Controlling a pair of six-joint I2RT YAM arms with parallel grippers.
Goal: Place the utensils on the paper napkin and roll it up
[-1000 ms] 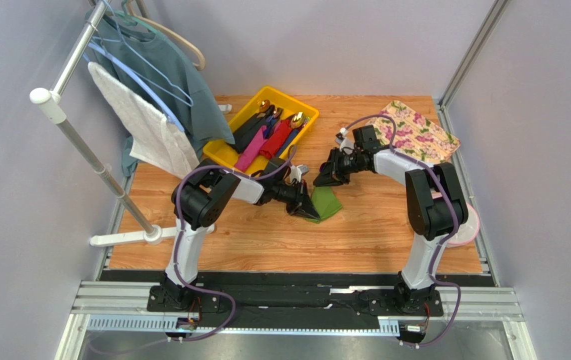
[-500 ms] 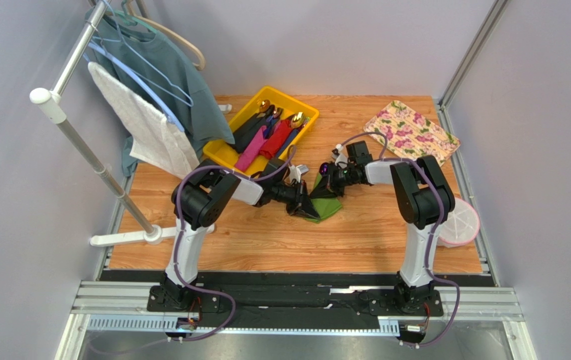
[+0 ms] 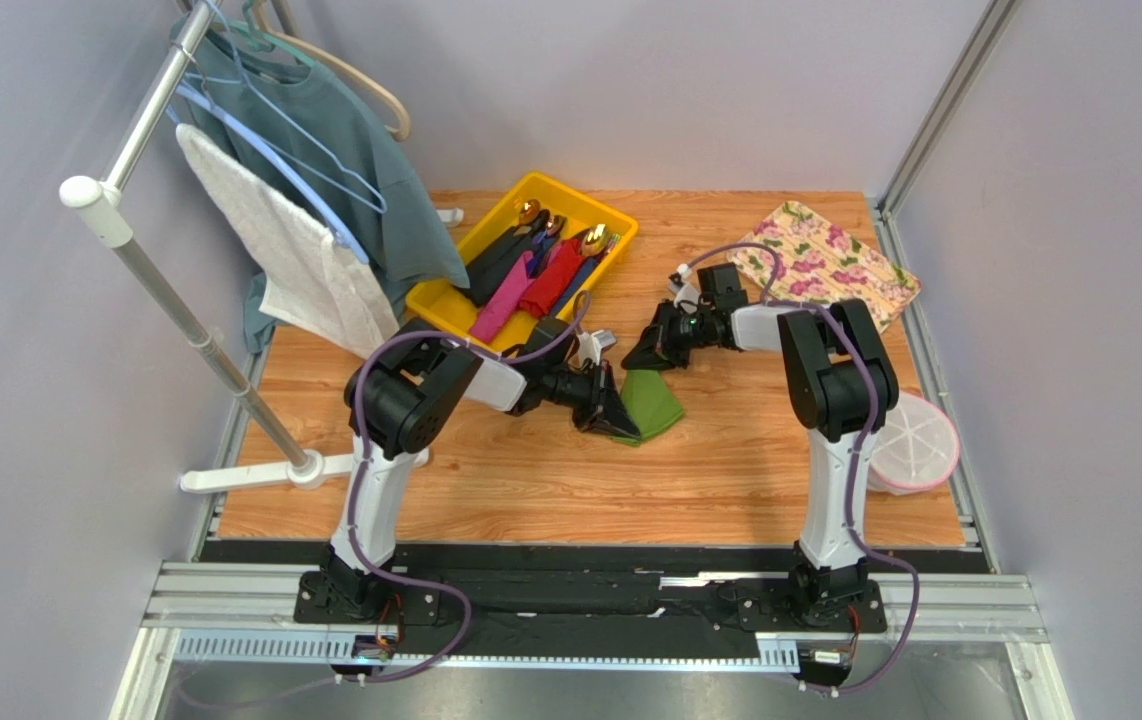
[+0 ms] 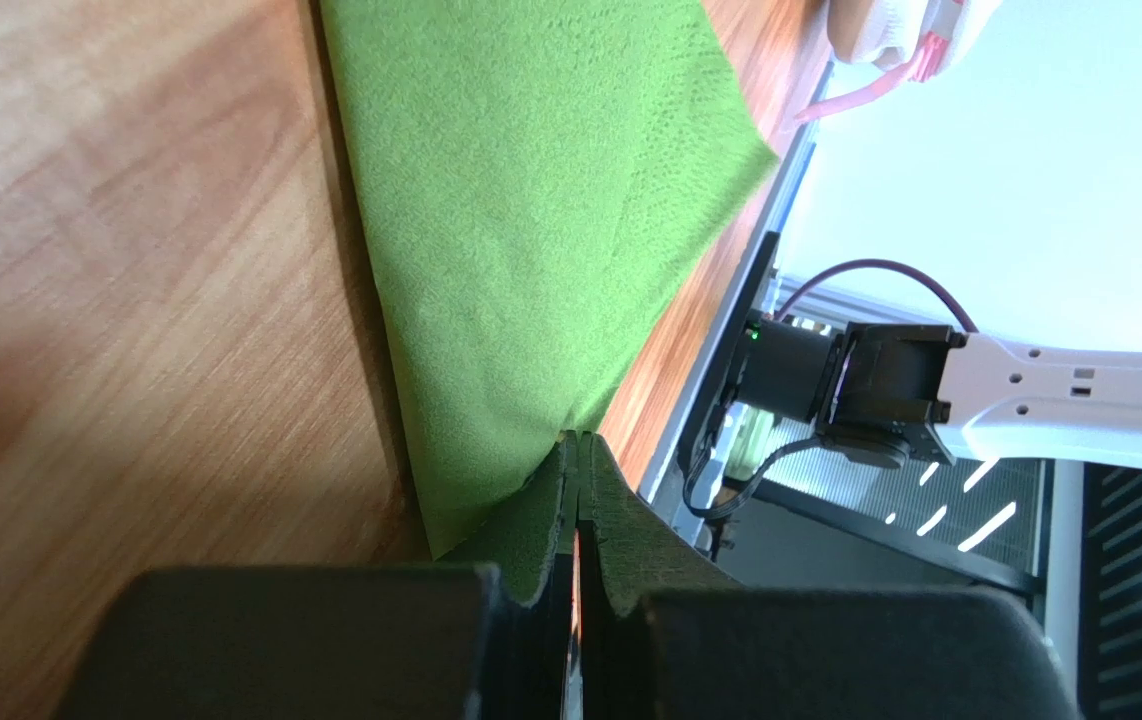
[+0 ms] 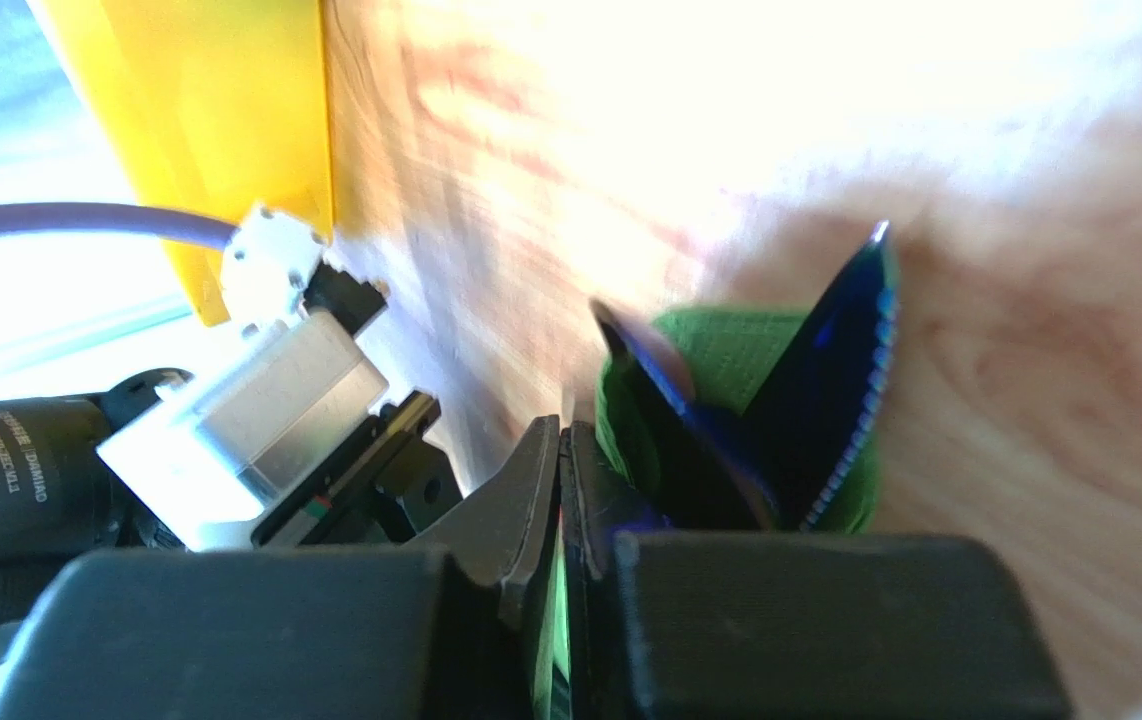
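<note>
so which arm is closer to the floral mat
Right. The right arm runs just beside the floral mat at its left edge; the left arm sits left of the paper napkin, well away.

The paper napkin lies before the tray, utensils inside.

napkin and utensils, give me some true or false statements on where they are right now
1. The napkin lies in the tray. False: it is on the table.
2. The utensils are all in the tray. False: some are in the napkin.
3. The left gripper is shut on the napkin's edge. True.
4. The napkin rests on the mat. False: the mat lies apart, at the far right corner.
</note>
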